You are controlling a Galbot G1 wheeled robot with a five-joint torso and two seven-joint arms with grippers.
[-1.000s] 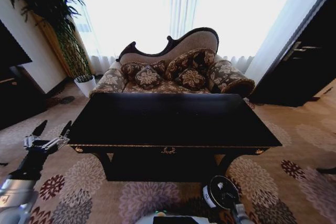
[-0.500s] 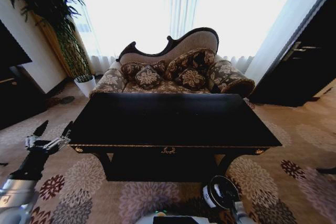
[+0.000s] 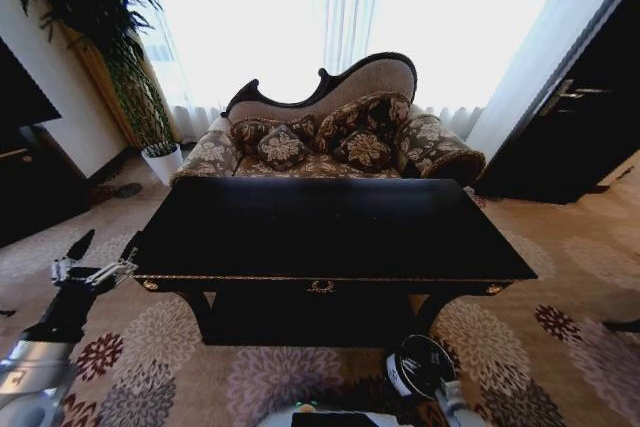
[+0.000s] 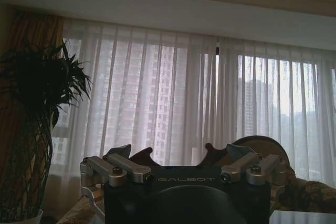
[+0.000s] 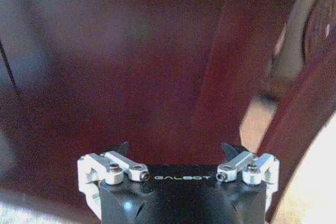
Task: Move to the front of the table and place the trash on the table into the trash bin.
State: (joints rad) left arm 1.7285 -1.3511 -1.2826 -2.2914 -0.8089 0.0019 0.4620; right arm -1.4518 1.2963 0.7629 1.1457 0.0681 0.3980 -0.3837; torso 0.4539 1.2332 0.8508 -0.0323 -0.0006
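While the large glossy black wooden table with gold trim (image 3: 330,232) shows no trash, the left gripper (image 3: 103,244), claw spread wide, has stayed still beside it, suggesting the clearing is finished.

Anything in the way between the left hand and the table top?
Nothing visible. The left hand is open above the carpet, just off the front left corner of the table, with only air between them.

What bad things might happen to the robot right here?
1. The open left gripper hangs close to the left front corner of the glossy black gold-trimmed table; it might bump it.
2. The small round black trash bin stands on the carpet near the robot's base; the right gripper, low down, might knock it over.
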